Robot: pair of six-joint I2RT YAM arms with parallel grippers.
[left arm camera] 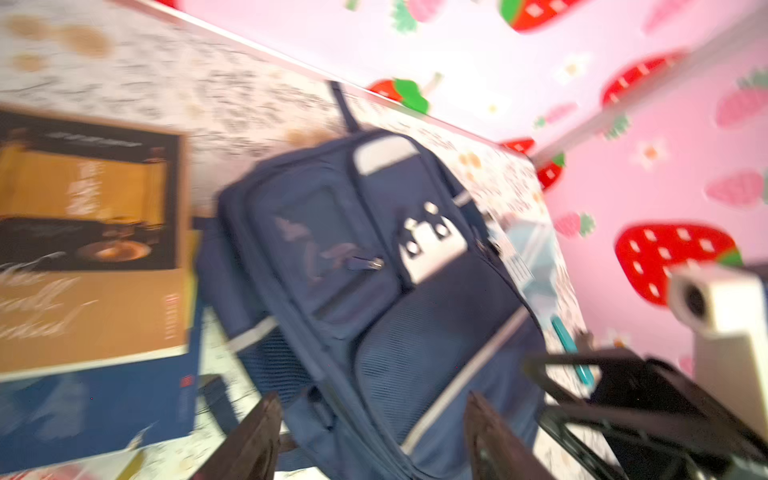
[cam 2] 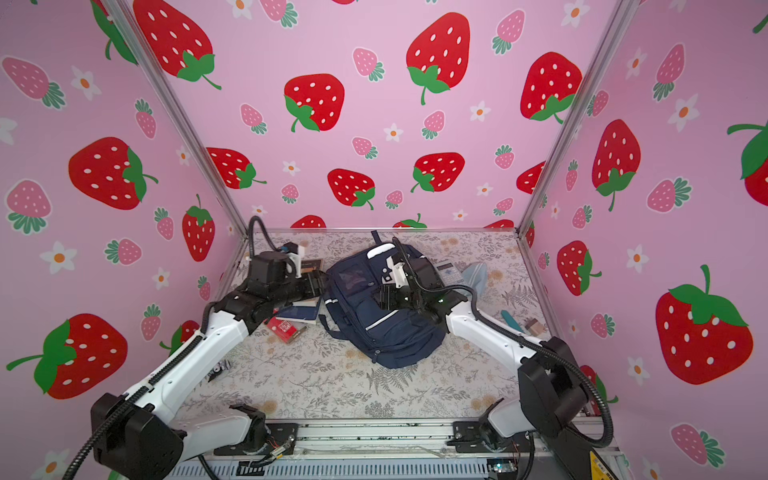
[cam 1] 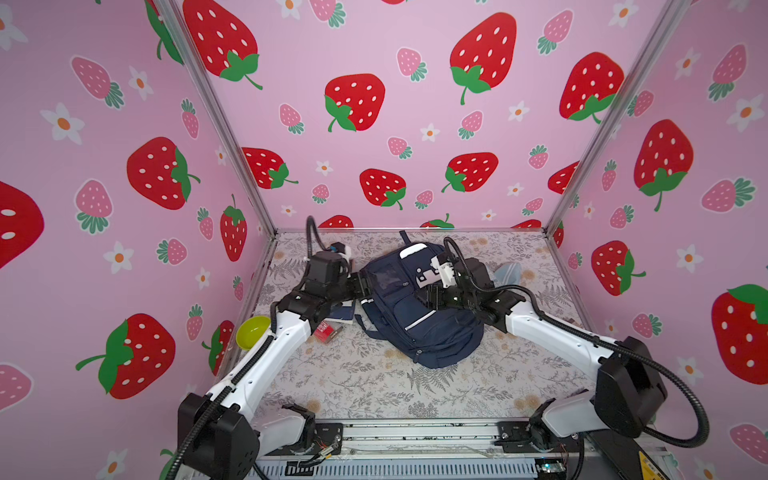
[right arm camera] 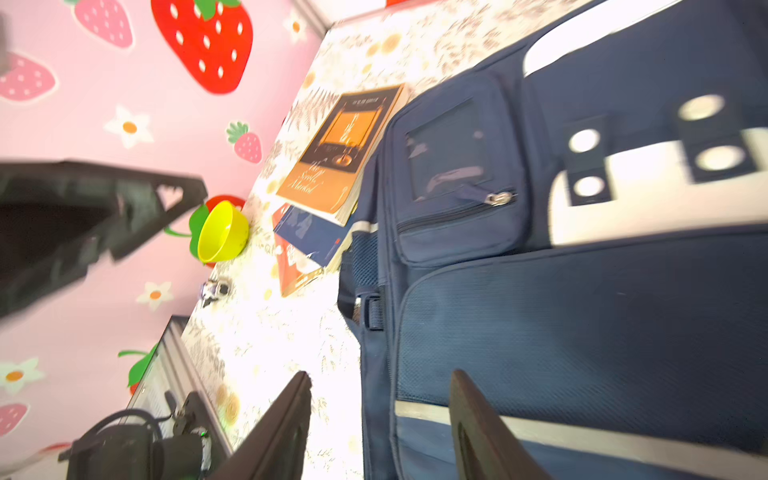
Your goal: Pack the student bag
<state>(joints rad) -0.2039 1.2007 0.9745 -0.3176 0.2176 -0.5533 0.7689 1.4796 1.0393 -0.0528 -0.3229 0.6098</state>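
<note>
The student bag (cam 1: 419, 316) lies front-up on the bench (cam 1: 374, 386), directly beneath the right end effector (right arm camera: 380, 376) and just ahead of the left end effector (left arm camera: 372, 399). Both stand wide and empty, likely flanking the bag to open it. Books (right arm camera: 332, 166) wait near the left one.

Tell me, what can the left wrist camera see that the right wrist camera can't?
Only the left wrist view shows the teal pen. Only the right wrist view shows the yellow bowl. Both show the student bag and the orange book beside it.
</note>
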